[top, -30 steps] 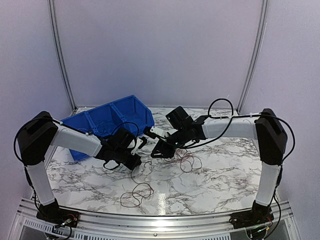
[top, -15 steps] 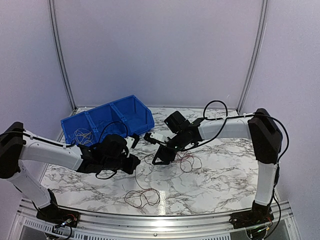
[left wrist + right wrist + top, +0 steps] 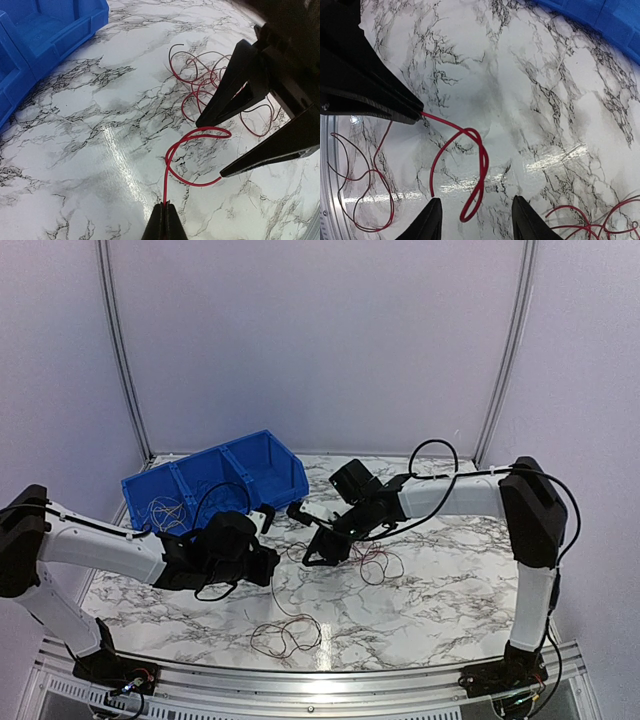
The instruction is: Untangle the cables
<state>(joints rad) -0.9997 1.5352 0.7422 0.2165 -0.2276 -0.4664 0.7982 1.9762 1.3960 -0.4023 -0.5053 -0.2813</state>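
My left gripper [image 3: 165, 206] is shut on the end of a thin red cable [image 3: 197, 150], which curls in a loop just above the marble. My right gripper [image 3: 477, 222] is open, its two fingers [image 3: 431, 220] on either side of that same loop [image 3: 480, 165] without touching it. In the top view the left gripper [image 3: 270, 572] and right gripper [image 3: 322, 552] face each other at mid-table. A tangle of red and dark cables [image 3: 375, 560] lies beside the right gripper. A second loose loop [image 3: 285, 635] lies near the front edge.
A blue bin [image 3: 260, 465] with compartments stands at the back left, with thin whitish wires [image 3: 165, 510] in its left compartment. The metal front rail [image 3: 310, 685] borders the marble table. The right arm's thick black cord [image 3: 435, 455] arches above its forearm.
The left arm has raised its gripper, lifting the red cable. The loose loop at the front has shifted right. The right gripper has barely moved.
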